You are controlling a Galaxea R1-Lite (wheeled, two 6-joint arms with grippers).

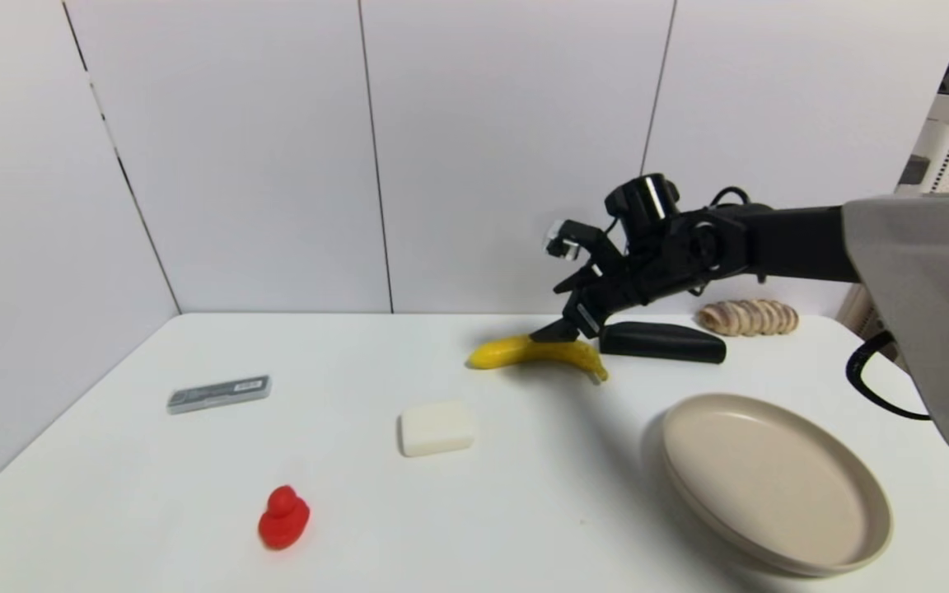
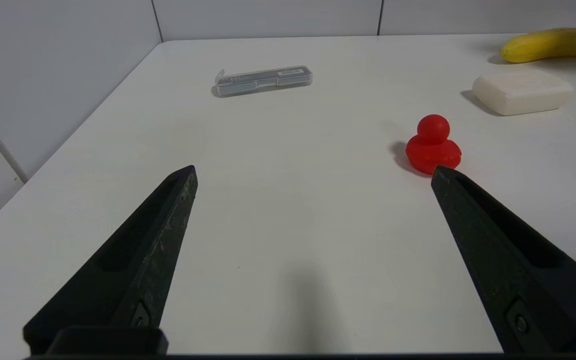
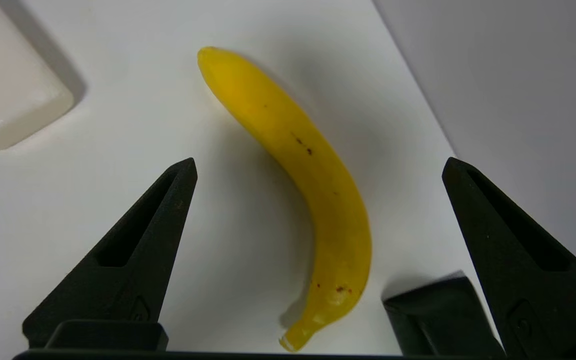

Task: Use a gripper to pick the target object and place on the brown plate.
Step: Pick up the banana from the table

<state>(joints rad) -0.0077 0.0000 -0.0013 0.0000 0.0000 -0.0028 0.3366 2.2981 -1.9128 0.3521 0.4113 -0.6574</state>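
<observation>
The yellow banana (image 1: pixel 536 352) lies on the white table at the back middle, stem end toward the right. In the right wrist view the banana (image 3: pixel 308 180) lies between and below the two spread black jaws. My right gripper (image 1: pixel 567 328) is open and empty, just above the banana's middle; its opening also shows in the right wrist view (image 3: pixel 318 165). The beige-tan plate (image 1: pixel 878 527) sits empty at the front right. My left gripper (image 2: pixel 313 170) is open and empty, low over the table's front left; it is out of the head view.
A black oblong case (image 1: pixel 664 342) lies right beside the banana's stem end. A white block (image 1: pixel 437 427), a red duck (image 1: pixel 283 517), a clear flat case (image 1: pixel 219 394) and a tan ridged object (image 1: pixel 748 317) lie around. The wall stands close behind.
</observation>
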